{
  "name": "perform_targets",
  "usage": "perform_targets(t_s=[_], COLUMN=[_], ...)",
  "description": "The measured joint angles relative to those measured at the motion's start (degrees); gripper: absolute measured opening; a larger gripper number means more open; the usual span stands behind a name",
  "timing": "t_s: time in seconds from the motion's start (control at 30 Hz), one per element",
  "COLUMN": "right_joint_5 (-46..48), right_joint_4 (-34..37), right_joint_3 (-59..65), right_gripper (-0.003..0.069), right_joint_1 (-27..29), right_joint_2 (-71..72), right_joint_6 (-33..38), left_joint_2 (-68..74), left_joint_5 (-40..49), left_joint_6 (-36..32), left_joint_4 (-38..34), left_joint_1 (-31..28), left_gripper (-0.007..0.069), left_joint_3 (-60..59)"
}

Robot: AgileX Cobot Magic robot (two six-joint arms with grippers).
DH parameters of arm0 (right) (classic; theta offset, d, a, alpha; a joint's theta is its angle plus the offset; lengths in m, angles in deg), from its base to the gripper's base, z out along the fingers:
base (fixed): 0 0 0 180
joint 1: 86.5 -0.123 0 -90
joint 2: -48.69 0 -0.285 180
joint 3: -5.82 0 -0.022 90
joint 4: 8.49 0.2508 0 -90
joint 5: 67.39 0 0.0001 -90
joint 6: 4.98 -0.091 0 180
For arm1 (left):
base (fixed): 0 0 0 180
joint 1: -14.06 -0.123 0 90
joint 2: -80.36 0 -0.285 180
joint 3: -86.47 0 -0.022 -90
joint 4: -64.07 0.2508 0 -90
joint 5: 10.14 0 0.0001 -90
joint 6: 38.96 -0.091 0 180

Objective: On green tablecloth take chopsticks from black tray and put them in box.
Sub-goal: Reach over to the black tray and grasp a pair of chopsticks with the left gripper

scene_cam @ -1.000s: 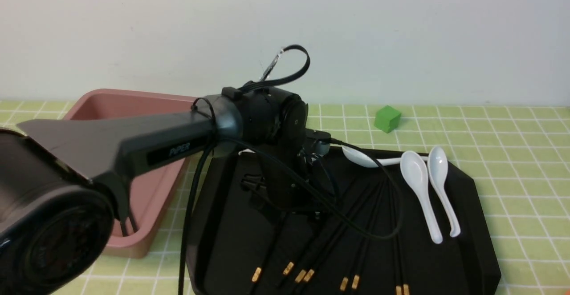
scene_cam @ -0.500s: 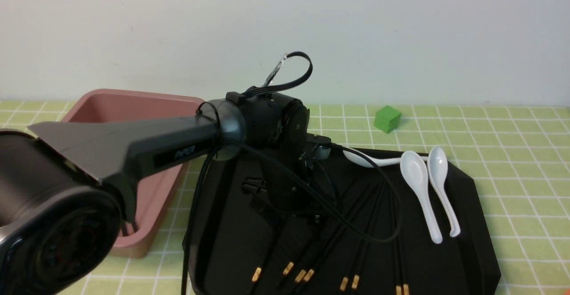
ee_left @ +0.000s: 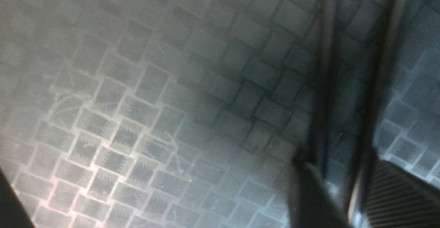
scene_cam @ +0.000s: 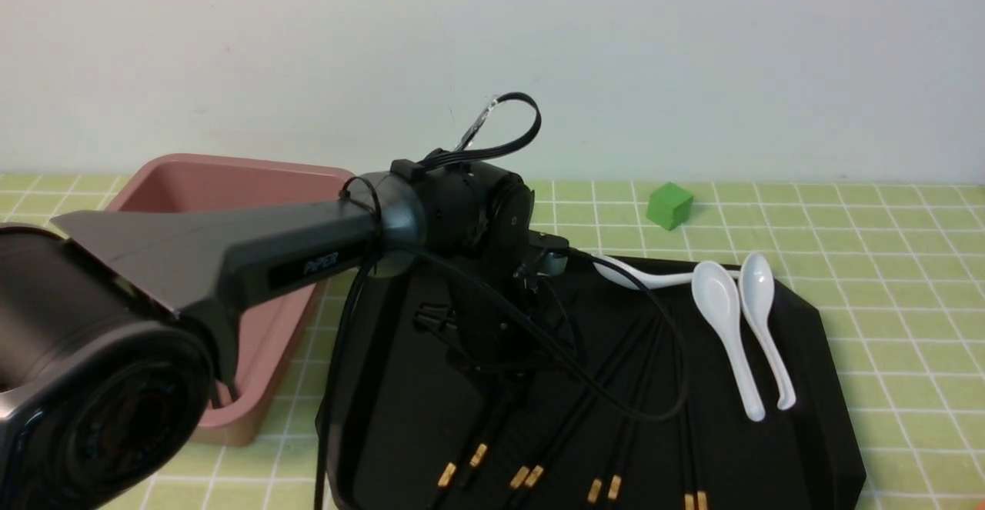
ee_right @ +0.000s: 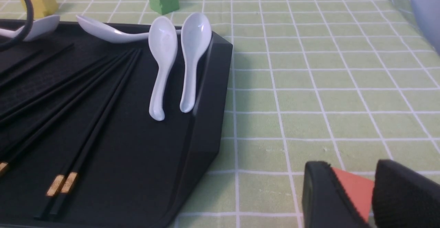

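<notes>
The black tray [scene_cam: 800, 433] lies on the green tablecloth [scene_cam: 885, 248], with several black chopsticks [scene_cam: 608, 387] fanned on it. The pink box [scene_cam: 231, 179] stands to the tray's left. My left gripper [scene_cam: 508, 383] points down onto the tray. In the left wrist view its fingers [ee_left: 309, 193] have closed in around two chopsticks [ee_left: 323, 83], one against each finger, with a small gap between them. Those two show side by side in the front view [scene_cam: 469, 456]. My right gripper [ee_right: 352, 166] sits well above the cloth, right of the tray [ee_right: 144, 173], shut on an orange-red block [ee_right: 355, 190].
Several white spoons [scene_cam: 723, 325] lie at the tray's far right. A small green cube [scene_cam: 669, 204] stands on the cloth behind the tray, and a yellow cube [ee_right: 39, 1] further left. My left arm's cable [scene_cam: 616, 402] hangs over the chopsticks.
One chopstick's gold-banded end has slid left to lie beside its neighbour under my left gripper. The left wrist sank slightly. An orange-red edge still shows at the front view's bottom right.
</notes>
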Motion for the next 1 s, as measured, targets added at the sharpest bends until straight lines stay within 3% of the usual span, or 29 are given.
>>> perform_targets(t_s=[0.13, 0.3, 0.7, 0.8, 0.87, 0.93, 1.0], right_joint_5=[0.0, 0.0, 0.0, 0.0, 0.0, 0.0, 0.0], right_joint_4=[0.0, 0.0, 0.0, 0.0, 0.0, 0.0, 0.0], right_joint_3=[0.0, 0.0, 0.0, 0.0, 0.0, 0.0, 0.0], right_gripper=[0.0240, 0.0240, 0.0240, 0.0240, 0.0240, 0.0240, 0.0240], right_joint_1=[0.0, 0.0, 0.0, 0.0, 0.0, 0.0, 0.0], right_joint_2=[0.0, 0.0, 0.0, 0.0, 0.0, 0.0, 0.0], right_joint_6=[0.0, 0.0, 0.0, 0.0, 0.0, 0.0, 0.0], left_joint_2=[0.0, -0.1, 0.3, 0.3, 0.3, 0.3, 0.3], left_joint_5=[0.1, 0.7, 1.6, 1.9, 2.3, 3.1, 3.3], left_joint_6=[0.1, 2.5, 4.4, 4.4, 4.4, 4.4, 4.7], left_joint_4=[-0.1, -0.3, -0.7, -0.7, -0.3, 0.3, 0.4], left_joint_1=[0.0, 0.0, 0.0, 0.0, 0.0, 0.0, 0.0], left_gripper=[0.0114, 0.0116, 0.0347, 0.0314, 0.0239, 0.0096, 0.0094], left_joint_3=[0.0, 0.0, 0.1, 0.2, 0.2, 0.4, 0.4])
